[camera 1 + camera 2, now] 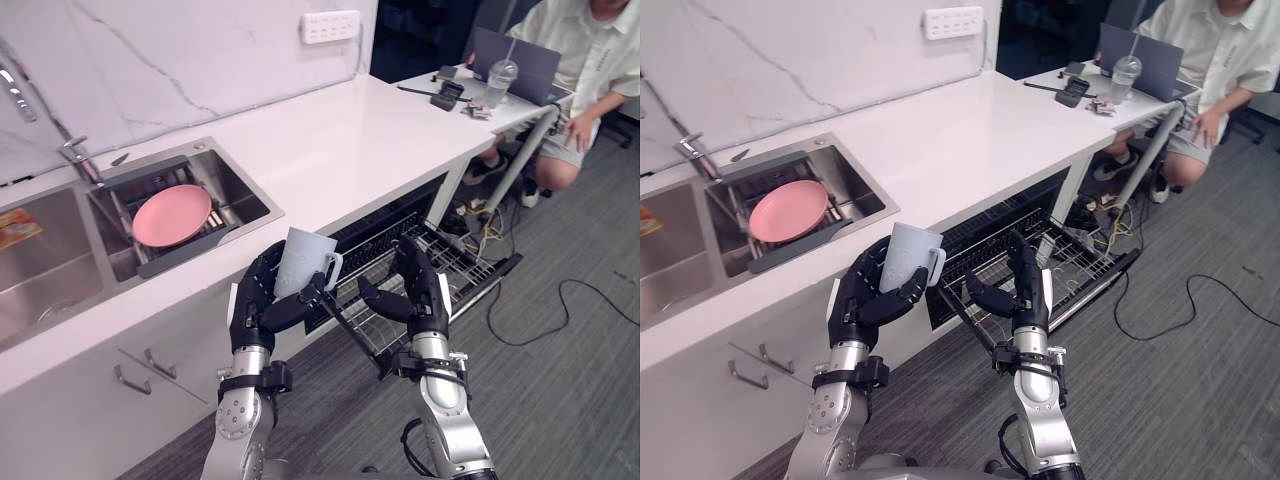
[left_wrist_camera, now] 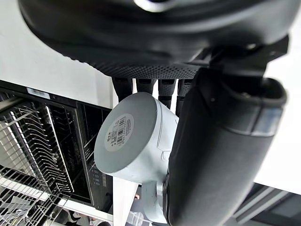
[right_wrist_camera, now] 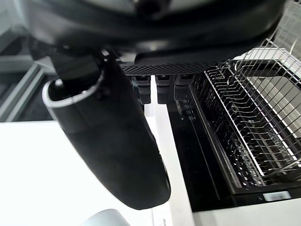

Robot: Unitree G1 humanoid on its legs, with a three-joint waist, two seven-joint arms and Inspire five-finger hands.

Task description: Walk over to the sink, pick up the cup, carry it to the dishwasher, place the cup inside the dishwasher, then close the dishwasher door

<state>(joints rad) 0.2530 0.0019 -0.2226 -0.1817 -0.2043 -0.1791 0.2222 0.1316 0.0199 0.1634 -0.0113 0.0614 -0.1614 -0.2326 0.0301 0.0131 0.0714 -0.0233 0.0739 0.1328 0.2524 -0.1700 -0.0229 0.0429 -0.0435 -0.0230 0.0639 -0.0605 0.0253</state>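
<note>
My left hand is shut on a pale grey cup, held with its mouth up and its handle toward the right, just off the counter's front edge. In the left wrist view the cup's base faces the camera, with the fingers behind it and the thumb across its side. My right hand hangs open and empty beside it, above the dishwasher's pulled-out wire rack. The dishwasher stands open under the counter, and its rack also lies past my right hand's fingers.
A steel sink to the left holds a pink plate on a dark rack. The white counter runs back to a desk where a person sits by a laptop. Cables lie on the grey floor.
</note>
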